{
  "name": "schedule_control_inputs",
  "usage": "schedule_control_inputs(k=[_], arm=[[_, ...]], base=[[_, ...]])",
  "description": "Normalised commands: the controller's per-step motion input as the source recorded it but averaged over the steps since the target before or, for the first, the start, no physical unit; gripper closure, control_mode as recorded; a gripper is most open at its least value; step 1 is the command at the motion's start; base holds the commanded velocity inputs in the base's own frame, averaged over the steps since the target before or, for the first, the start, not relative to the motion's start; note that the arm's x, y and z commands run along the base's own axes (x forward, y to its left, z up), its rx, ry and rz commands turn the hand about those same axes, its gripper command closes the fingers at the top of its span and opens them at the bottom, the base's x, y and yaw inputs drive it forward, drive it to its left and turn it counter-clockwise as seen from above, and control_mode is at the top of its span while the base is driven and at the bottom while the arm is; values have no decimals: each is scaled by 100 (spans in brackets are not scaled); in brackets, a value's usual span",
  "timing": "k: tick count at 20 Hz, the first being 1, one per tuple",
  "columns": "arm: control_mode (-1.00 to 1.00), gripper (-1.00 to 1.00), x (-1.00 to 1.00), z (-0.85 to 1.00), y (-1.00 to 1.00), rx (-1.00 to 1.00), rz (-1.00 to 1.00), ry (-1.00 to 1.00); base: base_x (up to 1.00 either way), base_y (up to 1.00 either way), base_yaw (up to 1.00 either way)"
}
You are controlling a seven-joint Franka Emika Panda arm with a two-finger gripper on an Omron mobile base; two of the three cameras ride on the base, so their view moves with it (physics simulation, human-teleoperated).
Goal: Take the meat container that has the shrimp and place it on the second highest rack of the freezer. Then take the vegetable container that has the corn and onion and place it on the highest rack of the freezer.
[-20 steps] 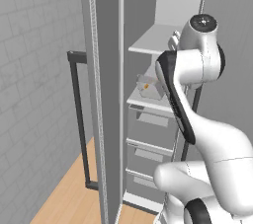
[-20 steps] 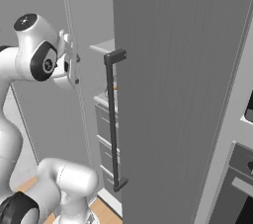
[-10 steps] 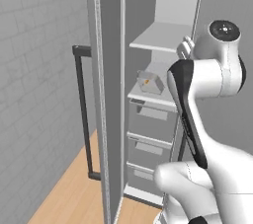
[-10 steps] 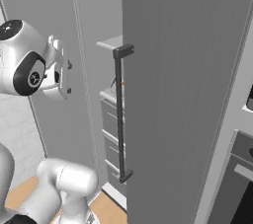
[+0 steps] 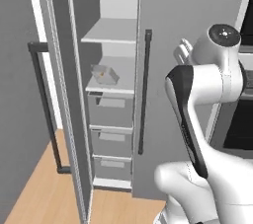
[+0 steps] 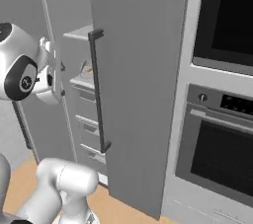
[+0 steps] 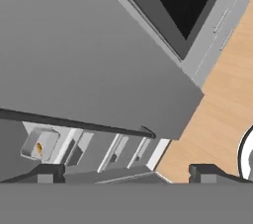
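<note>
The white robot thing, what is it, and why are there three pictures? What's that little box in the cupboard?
It is a robot arm in a pretend, computer-drawn kitchen. Two pictures come from cameras riding on its base, one behind it on the left and one on the right, so you see the same place from two sides. The third camera sits on its hand and looks past the gripper, whose two dark fingertips poke up at the bottom; that picture is tilted because the hand is tilted.

The tall cupboard is a freezer with its door open. On a shelf above the drawers sits a small clear container with something orange inside. Beside the freezer is an oven. The gripper is open and holds nothing.
</note>
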Motion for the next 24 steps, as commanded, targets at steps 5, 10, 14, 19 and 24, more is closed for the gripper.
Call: schedule_control_inputs(k=[5,10,14,19,24], arm=[[100,-100,0,0,0,0,0,0],[100,-100,0,0,0,0,0,0],[100,-100,0,0,0,0,0,0],[100,-100,0,0,0,0,0,0],[100,-100,0,0,0,0,0,0]], base=[[20,-71,-65],[44,-77,-54],[80,-74,-42],[99,-92,-24],[36,-100,2]])
